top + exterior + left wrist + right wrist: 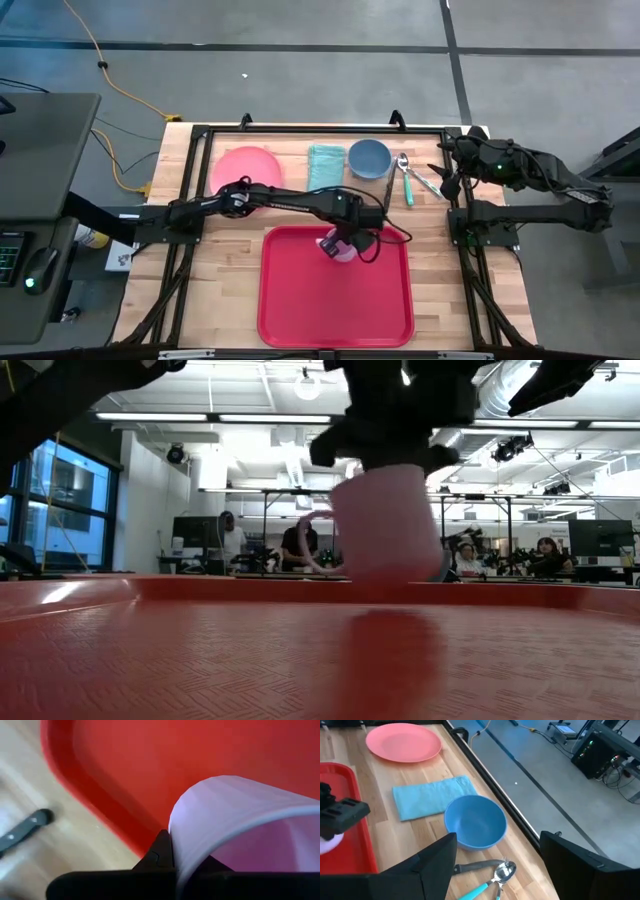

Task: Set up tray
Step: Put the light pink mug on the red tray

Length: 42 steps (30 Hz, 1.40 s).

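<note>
Pincer (338,243) fingertips hidden behind pink cup (385,525).

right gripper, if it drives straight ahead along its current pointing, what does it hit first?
Most likely the blue bowl: in the right wrist view it sits dead ahead between the open right gripper's fingers, with the spoon lying lower and nearer. Depth is unclear, so it might skim over the spoon first.

Large red rimmed tray (300,305) lies flat at the table's near edge.
</note>
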{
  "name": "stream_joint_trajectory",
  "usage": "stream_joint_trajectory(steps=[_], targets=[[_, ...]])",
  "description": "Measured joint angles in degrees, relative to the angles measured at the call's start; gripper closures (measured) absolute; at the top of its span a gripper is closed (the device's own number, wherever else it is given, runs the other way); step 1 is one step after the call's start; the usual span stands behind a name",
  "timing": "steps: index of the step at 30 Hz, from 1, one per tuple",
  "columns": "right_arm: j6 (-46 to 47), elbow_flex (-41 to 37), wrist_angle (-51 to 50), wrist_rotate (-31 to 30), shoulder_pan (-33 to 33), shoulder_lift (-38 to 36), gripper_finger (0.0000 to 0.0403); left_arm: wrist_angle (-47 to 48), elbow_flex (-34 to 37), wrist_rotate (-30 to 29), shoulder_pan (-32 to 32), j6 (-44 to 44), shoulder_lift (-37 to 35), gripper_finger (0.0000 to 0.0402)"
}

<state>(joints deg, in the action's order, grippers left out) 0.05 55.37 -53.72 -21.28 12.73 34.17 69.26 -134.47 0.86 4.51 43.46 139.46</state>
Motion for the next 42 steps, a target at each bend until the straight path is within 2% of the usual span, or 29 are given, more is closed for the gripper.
stream_joint_trajectory(steps=[19, 33, 42], targets=[[0.0, 0.0, 0.1, 0.0, 0.0, 0.0, 0.0137, 0.6, 0.1, 2.0, 0.0, -1.8, 0.7, 0.0367], [-0.3, 0.0, 0.0, 0.3, 0.0, 0.0, 0.0137, -1.4, 0.1, 2.2, 0.0, -1.9, 0.7, 0.0288], [-0.5, 0.0, -0.1, 0.3, 0.0, 0.0, 0.0137, -0.6, -0.4, 2.2, 0.0, -1.8, 0.3, 0.0212]])
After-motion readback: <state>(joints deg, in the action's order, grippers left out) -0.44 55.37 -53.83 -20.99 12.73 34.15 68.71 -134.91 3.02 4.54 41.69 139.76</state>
